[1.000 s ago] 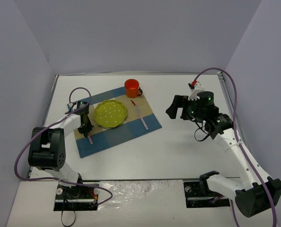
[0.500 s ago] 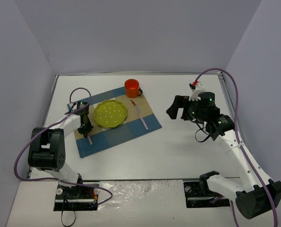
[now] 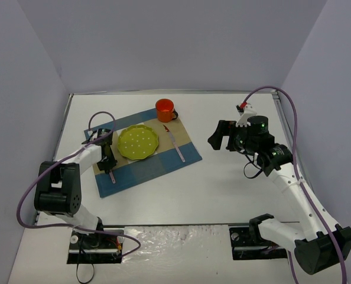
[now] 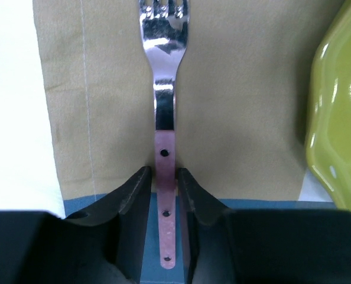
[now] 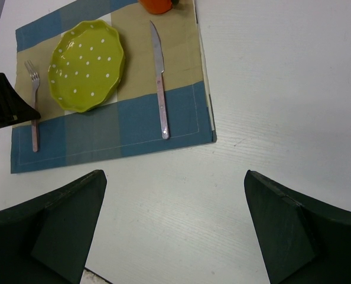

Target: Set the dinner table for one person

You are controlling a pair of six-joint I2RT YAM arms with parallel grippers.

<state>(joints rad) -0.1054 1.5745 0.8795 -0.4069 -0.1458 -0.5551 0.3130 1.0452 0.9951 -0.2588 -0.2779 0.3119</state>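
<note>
Your left tool (image 4: 163,177) sits low over the fork (image 4: 165,89), which lies just left of the green plate (image 3: 138,142) on the checked placemat (image 3: 146,168). The relation that matters is the line of the fork. Its long axis runs alongside the plate's left rim, with the tines pointing away from the arm bases and the pink handle end towards them. The wrist view shows the tool lined up on that same axis, one finger on each side of the handle, close against it. From these views you cannot tell whether the fingers are pinching the handle or only bracketing it with a hair of slack.

Judging by that, any pull-back should go up or straight back along the handle. A sideways drift towards the plate would likely swing the fork out of line.

Your right tool (image 5: 174,177) hangs well to the right of the plate with its fingers spread wide and nothing between them. It is much the farther of the two from the fork, so the fork is left-arm work.

The table (image 3: 223,189) carries the placemat under the plate and stretches broad and white to the plate's right and near side. A knife (image 5: 159,83) lies right of the plate, roughly parallel to the fork. An orange cup (image 3: 165,110) stands beyond the plate's far right edge.
</note>
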